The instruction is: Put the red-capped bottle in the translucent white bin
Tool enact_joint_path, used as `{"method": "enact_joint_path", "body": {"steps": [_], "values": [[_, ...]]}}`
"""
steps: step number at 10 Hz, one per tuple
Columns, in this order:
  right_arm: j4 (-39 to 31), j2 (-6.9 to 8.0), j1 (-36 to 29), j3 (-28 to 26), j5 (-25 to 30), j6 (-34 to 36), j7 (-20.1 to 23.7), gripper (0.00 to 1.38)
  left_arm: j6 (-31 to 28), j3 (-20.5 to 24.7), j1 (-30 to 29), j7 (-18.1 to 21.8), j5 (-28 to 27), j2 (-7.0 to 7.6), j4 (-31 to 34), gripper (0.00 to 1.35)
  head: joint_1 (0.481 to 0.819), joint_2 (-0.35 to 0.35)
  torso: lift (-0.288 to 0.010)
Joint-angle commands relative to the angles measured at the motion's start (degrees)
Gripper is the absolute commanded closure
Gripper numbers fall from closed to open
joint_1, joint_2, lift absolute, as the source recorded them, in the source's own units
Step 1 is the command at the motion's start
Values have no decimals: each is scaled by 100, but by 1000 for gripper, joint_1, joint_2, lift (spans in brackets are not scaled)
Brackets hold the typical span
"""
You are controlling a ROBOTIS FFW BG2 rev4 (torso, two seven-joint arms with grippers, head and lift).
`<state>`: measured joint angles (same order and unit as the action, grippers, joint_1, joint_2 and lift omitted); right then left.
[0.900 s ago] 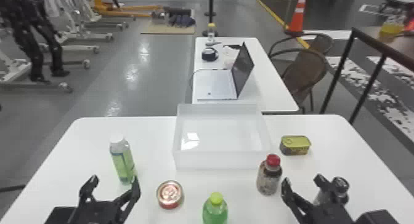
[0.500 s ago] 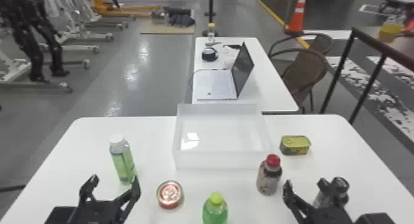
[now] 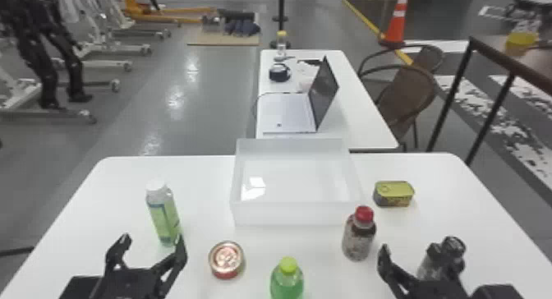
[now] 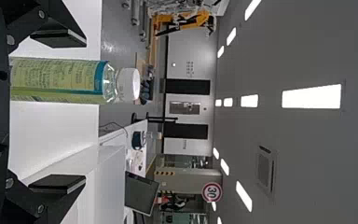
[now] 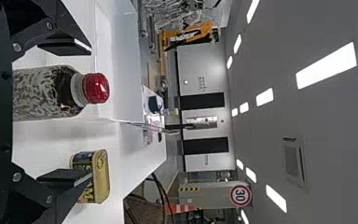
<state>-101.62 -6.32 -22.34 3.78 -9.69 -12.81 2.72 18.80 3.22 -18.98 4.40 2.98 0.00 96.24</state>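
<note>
Nearest the robot, the left gripper [image 3: 152, 238] is wide open and empty at the near left of the table [image 3: 119, 187]. The right gripper [image 5: 91, 113], part open, holds nothing; the red-capped bottle [image 3: 358, 238] stands upright ahead of it, closer to the line of its left finger than its right. At the near middle are a green bottle [image 3: 286, 284] and a round can [image 3: 226, 260]. The step in hand is judged to be the approach to the grasp: the right gripper is best shifted a little left, until the bottle is centred, then advanced level so that neither finger knocks it over. Closure belongs on the body, below the cap. Just beyond the bottle lies the near right corner of the translucent white bin [image 3: 295, 214]; the lift should therefore be straight up, clearing the wall before travel inward, with an upright release on the floor. The flat tin [image 3: 393, 194], right of the bin, calls for clearance from the right finger. Farther off is a laptop [image 3: 287, 109].
</note>
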Motion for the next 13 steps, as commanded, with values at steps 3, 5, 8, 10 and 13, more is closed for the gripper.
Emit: {"method": "enact_joint_path", "body": {"steps": [3, 5, 8, 10, 13], "values": [[555, -98, 353, 0, -288, 7, 484, 151, 36, -5, 8, 0, 9, -15, -18, 256, 549, 0, -100], [854, -89, 529, 0, -270, 7, 589, 142, 63, -5, 8, 0, 18, -15, -35, 256, 549, 0, -100], [1583, -98, 969, 0, -288, -2, 906, 134, 98, -14, 34, 0, 35, -15, -61, 256, 549, 0, -100], [1953, -89, 1188, 0, -376, -2, 1064, 42, 98, -23, 43, 0, 44, -15, -70, 254, 549, 0, -100], [2577, -54, 1610, 35, -393, -81, 1451, 70, 115, -32, 52, 0, 53, -15, -97, 256, 549, 0, -100]]}}
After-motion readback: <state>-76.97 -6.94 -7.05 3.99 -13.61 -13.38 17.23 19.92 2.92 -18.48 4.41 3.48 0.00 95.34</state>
